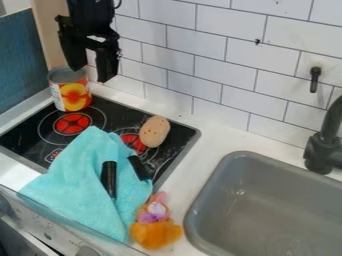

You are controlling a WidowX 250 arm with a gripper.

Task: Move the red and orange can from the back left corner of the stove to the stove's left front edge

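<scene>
The black gripper (91, 74) hangs just above and beside the can (72, 95), its jaws parted with nothing between them. The can is at the far-left corner of the black stove top (175, 146). From here, the likeliest trouble looks like a knock: if the arm came down off-centre, one jaw could catch the can's rim and tip it. The white tiled wall (180, 57) close behind leaves little slack for a descent too far back. The can stands upright, its long axis vertical, its grey end up and the fruit picture on its label turned towards the front. Nearer the front lies a rumpled teal cloth (80, 187) (two black, handle-like pieces rest on it), with a speckled brown, potato-like thing (155, 131) behind it and an orange plush toy (155, 232) beside the grey sink (267, 210).
</scene>
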